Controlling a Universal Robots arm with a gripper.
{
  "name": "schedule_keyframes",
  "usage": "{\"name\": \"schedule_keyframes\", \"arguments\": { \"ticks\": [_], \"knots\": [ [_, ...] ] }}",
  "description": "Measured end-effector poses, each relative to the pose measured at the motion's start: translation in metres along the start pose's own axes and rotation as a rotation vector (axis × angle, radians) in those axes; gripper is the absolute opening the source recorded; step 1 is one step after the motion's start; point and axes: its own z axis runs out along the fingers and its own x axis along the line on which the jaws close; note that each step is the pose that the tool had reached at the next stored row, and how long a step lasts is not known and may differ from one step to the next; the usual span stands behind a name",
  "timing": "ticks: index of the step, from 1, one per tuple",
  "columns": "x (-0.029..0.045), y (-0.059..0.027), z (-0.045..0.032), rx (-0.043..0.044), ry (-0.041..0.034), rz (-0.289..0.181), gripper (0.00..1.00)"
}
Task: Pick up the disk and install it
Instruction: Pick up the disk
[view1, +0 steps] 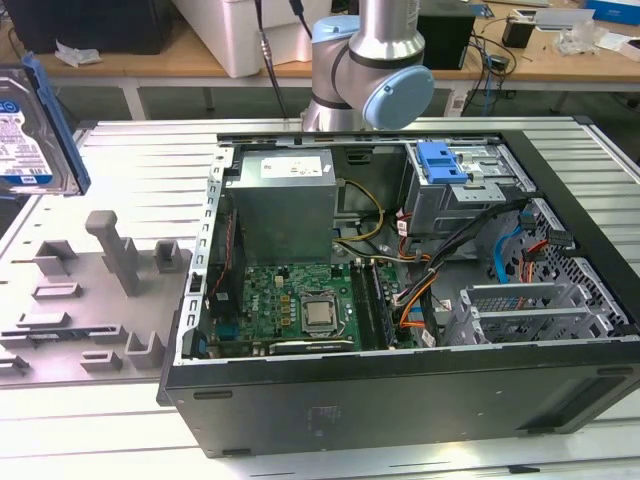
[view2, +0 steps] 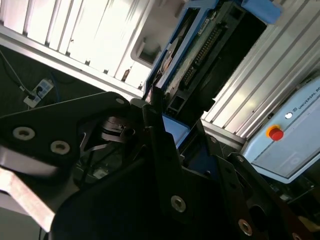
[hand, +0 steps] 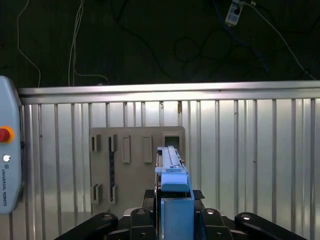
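Tool (hand: 174, 216) grips the blue-framed disk (view1: 35, 135), white-and-blue label (view1: 20, 105) showing, above the grey fixture (view1: 90, 300).

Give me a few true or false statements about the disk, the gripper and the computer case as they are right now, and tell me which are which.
1. The gripper is shut on the disk. True.
2. The disk is seated inside the computer case. False: it is outside the case, at the exterior view's left.
3. The case is open, with its motherboard exposed. True.
4. The disk lies flat on the grey fixture plate. False: it is held up off the plate.
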Motion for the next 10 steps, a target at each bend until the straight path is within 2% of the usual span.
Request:
{"name": "schedule_keyframes", "arguments": {
  "ticks": [3,9,10],
  "knots": [
    [0.001,-0.0001,-0.0124,0.0,0.0004,0.0,0.36],
    [0.0019,-0.0001,-0.0242,0.0,0.0006,0.0,0.36],
    [0.0029,-0.0002,-0.0369,0.0,0.0007,0.0,0.36]
  ]
}}
